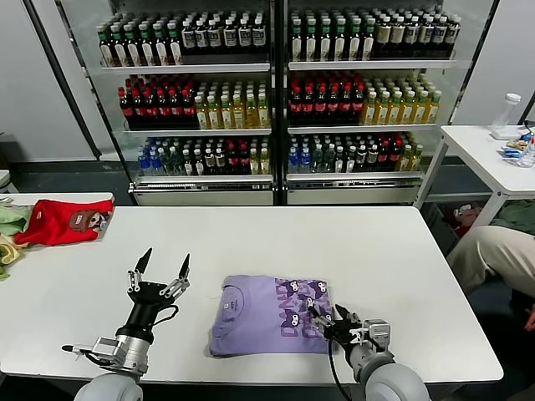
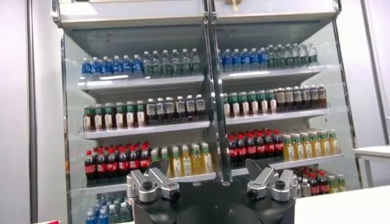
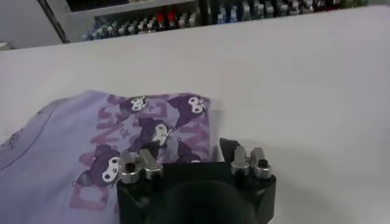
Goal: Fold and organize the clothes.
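The lavender T-shirt (image 1: 269,315) lay folded on the desk (image 1: 351,242). The left claw (image 1: 159,269) was spread wide, raised clear; the right claw (image 1: 333,321), partly open, held nothing at its edge.

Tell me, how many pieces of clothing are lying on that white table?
4, it seems: a folded purple shirt at the near edge, a red shirt at the far left, and green and yellow garments beside it, cut off by the frame; more may be hidden.
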